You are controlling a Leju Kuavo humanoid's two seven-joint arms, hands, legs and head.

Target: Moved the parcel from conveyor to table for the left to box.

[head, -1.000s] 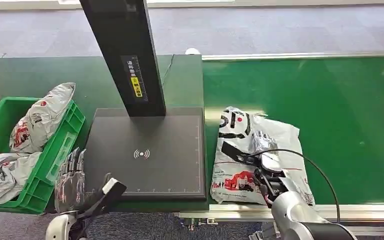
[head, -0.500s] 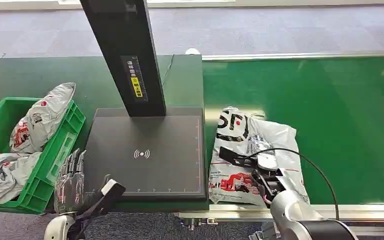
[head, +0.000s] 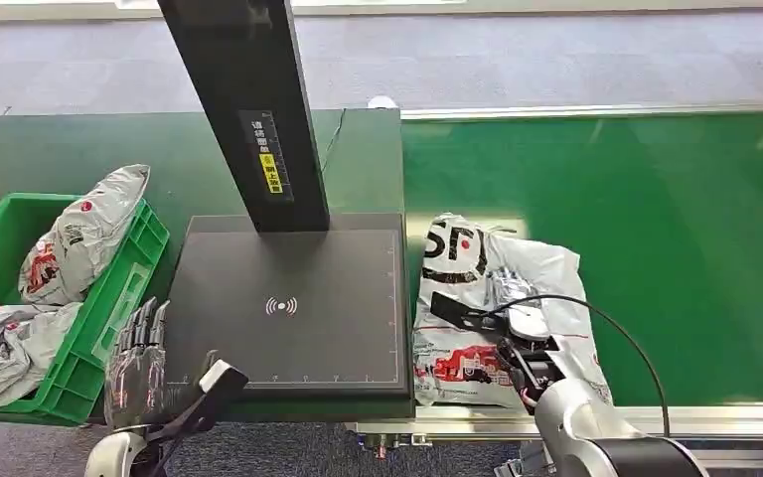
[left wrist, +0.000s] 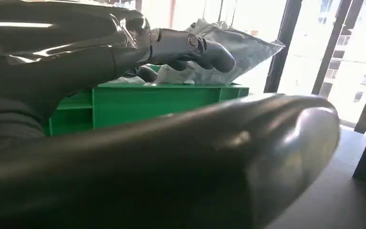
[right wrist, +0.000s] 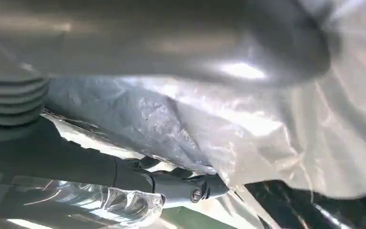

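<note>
Parcel (head: 497,308) lies on conveyor (head: 676,248), center-right of frame, touching the scanner pad (head: 288,308) edge to its left. Right hand (head: 512,323) on the parcel. Post (head: 248,109) rises from the pad's rear. Crate (head: 109,298) at left edge holds bags (head: 79,238). Left hand (head: 137,358) lower left, between crate and pad.

Right hand (head: 513,328) rests open; left hand (head: 137,360) hangs with fingers apart.

Even, bright overhead light fills the head view, with a pale glare patch on the green conveyor belt (head: 656,199) — both wrist views are blurred close up, the left one backlit by blown-out windows (left wrist: 343,57).
</note>
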